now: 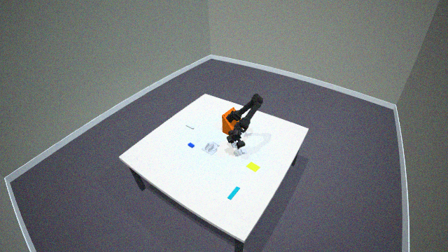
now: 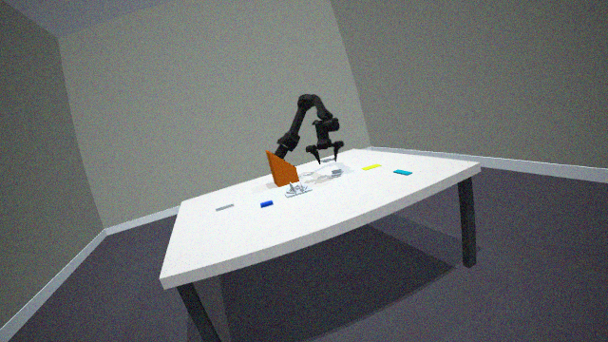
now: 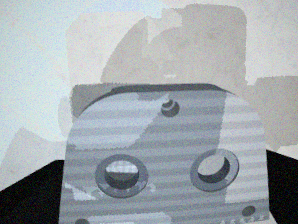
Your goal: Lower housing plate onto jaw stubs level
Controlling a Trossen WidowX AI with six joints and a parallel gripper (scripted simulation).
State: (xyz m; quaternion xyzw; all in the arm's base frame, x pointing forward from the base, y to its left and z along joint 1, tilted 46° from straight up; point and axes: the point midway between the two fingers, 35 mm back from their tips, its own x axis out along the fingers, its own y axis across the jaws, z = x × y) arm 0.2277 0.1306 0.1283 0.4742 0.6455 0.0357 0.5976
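Note:
The grey housing plate (image 3: 165, 135) (image 2: 328, 161), with two ringed holes and smaller holes, is raised above the table. My gripper (image 2: 328, 162) (image 1: 235, 144) is shut on it, with a black finger at either side in the wrist view; the fingertips are hidden there. A small grey block-like holder (image 2: 336, 172) (image 1: 239, 152) stands below the plate. The base with the two jaws (image 1: 211, 148) (image 2: 298, 191) lies apart from the gripper, to its left in the top view. The jaws stand up from the base; their exact seating on the pins is too small to tell.
An orange angular housing (image 1: 227, 124) (image 2: 283, 172) stands by the arm's base. A blue block (image 1: 191, 145) (image 2: 266, 204) and a thin grey bar (image 1: 190, 127) (image 2: 224, 207) lie beyond the jaw base. A yellow piece (image 1: 253, 166) (image 2: 371, 167) and a cyan strip (image 1: 234, 193) (image 2: 403, 172) lie on the other side.

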